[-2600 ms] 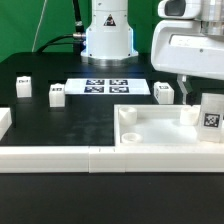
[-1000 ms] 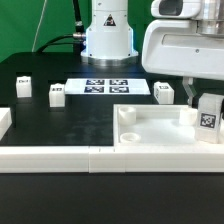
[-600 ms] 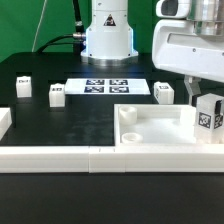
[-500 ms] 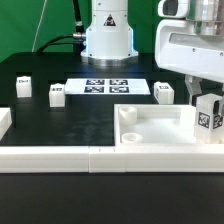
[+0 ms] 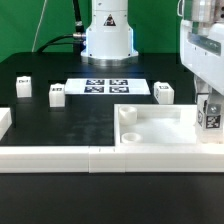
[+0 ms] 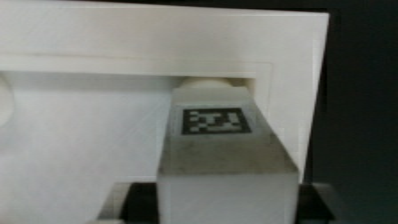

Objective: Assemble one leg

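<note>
My gripper [image 5: 210, 112] is shut on a leg [image 5: 211, 113], a small white post with a black-and-white tag on its side. It holds the leg upright at the near right corner of the white tray [image 5: 160, 135]. In the wrist view the leg [image 6: 221, 150] fills the middle between my dark fingers [image 6: 139, 200], with its tip at the tray's corner [image 6: 214, 60]. Three other legs stand on the table: one [image 5: 164, 93] behind the tray, two [image 5: 57, 94] [image 5: 23, 86] at the exterior view's left.
The marker board [image 5: 110, 87] lies at the back middle, in front of the robot base [image 5: 107, 35]. A long white rail [image 5: 60, 158] runs along the front edge. A round hole [image 5: 130, 114] shows in the tray's near corner.
My gripper has barely moved, staying with the leg at the tray's right side. The other legs have not moved.
</note>
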`<state>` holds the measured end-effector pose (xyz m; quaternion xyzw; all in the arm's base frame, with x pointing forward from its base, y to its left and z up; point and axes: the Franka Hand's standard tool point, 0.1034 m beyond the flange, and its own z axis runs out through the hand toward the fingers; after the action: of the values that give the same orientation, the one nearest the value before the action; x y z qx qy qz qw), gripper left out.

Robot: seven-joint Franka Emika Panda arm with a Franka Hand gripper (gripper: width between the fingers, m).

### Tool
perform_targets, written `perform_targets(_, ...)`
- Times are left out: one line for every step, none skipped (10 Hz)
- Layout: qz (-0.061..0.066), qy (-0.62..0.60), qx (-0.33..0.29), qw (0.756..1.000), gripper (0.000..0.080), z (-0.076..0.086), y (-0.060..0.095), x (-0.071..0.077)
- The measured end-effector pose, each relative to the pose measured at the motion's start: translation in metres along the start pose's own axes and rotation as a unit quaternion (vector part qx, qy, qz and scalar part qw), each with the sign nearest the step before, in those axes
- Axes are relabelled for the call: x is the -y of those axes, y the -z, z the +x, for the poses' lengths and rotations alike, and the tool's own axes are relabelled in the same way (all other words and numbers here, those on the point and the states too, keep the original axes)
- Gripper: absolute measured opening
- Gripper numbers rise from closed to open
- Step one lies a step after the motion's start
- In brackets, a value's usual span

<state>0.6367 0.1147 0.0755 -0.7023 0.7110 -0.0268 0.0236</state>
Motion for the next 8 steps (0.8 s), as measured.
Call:
perform_targets(-0.002,-0.047,0.001,0.999,0.0292,-0.0004,0.0,-0.0005)
perform_targets(-0.002,-0.086,0.002,0.996,0.0292,-0.001,0.0,-0.0008)
perform_targets(-0.002,-0.087,0.002,0.996,0.0292,-0.0011,0.0,-0.0008)
perform_targets(-0.002,-0.084,0.002,0.996,0.0292,-0.0011,-0.0005,-0.001)
perform_targets(-0.002,-0.063,0.002,0.998,0.047,-0.0011,-0.0006,-0.001)
perform_targets(0.001,-0.054,0.002,0.999,0.047,-0.0027,-0.0004,-0.0001)
perform_targets(0.005,0.003,0.002,1.0,0.0604,-0.0026,0.0005,0.0018)
perform_targets(0.006,0.088,0.002,0.996,0.064,-0.0009,0.0013,0.0033)
